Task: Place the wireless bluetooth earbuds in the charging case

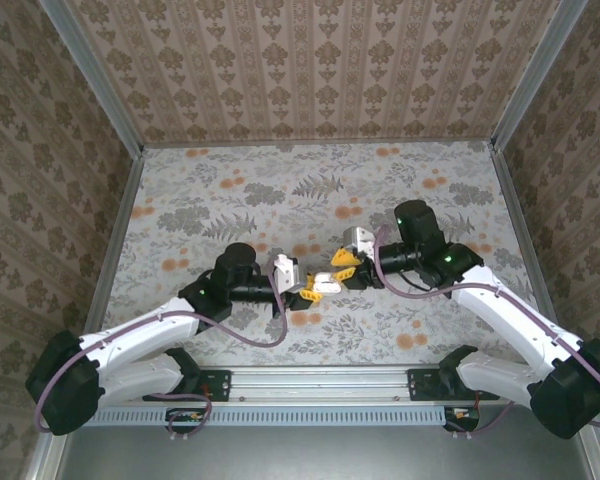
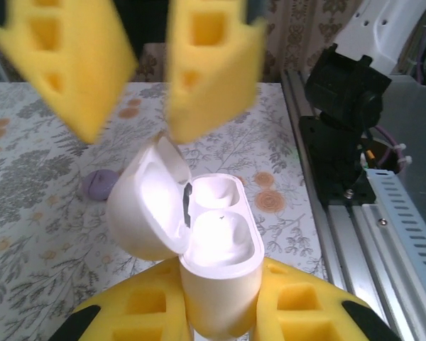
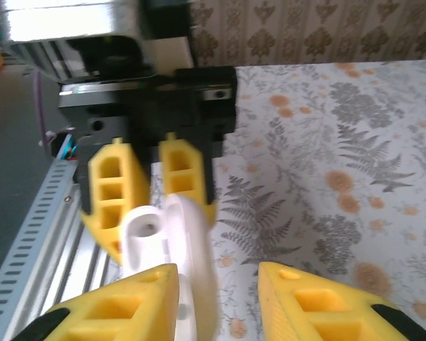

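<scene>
The left gripper (image 2: pixel 220 320) clamps the base of the charging case (image 2: pixel 220 241). The case's long axis runs straight out from those fingers, open mouth toward the right gripper (image 2: pixel 145 64), lid swung aside. Just beyond the case, the right jaws stand parted, empty.

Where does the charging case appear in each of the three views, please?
Top external: charging case near centre, at the left claw tip.
Left wrist: charging case bottom centre, lid open.
Right wrist: charging case low, left of centre.
Shared landmark: the left claw gripping it.
</scene>
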